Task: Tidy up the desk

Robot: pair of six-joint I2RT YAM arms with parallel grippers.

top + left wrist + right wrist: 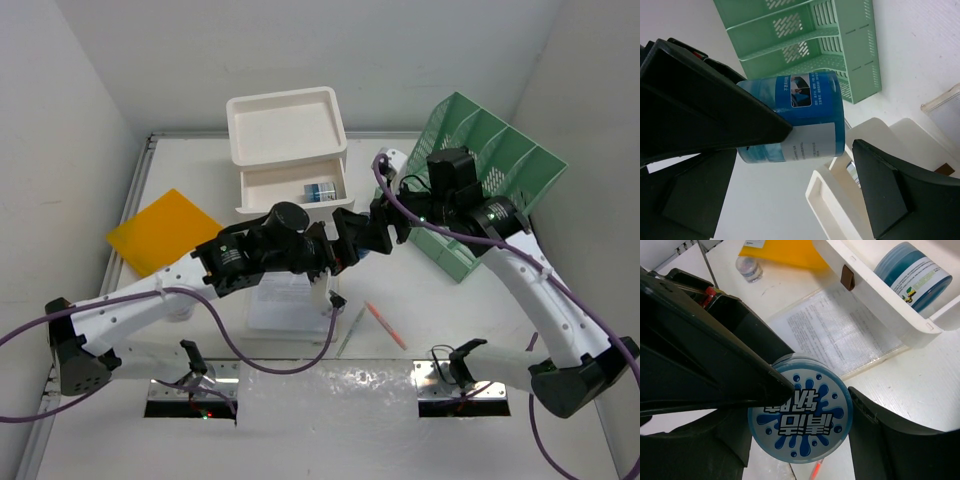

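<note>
A blue round tub with a splash-print lid (805,425) hangs above the white desk (450,310), where my two grippers meet. My right gripper (821,388) is shut on it: the lid faces the wrist camera, the right finger touches its rim and the left finger covers its left part. In the left wrist view the tub (810,120) shows side-on behind my left finger. My left gripper (822,139) is open, and its right finger stands clear of the tub. From above, both grippers (365,235) hide the tub.
A white drawer box (285,125) has its drawer open with a second blue tub (320,190) inside. A green mesh rack (490,150) stands at the right. A yellow folder (160,230), a paper sleeve (285,300) and two pens (385,325) lie on the desk.
</note>
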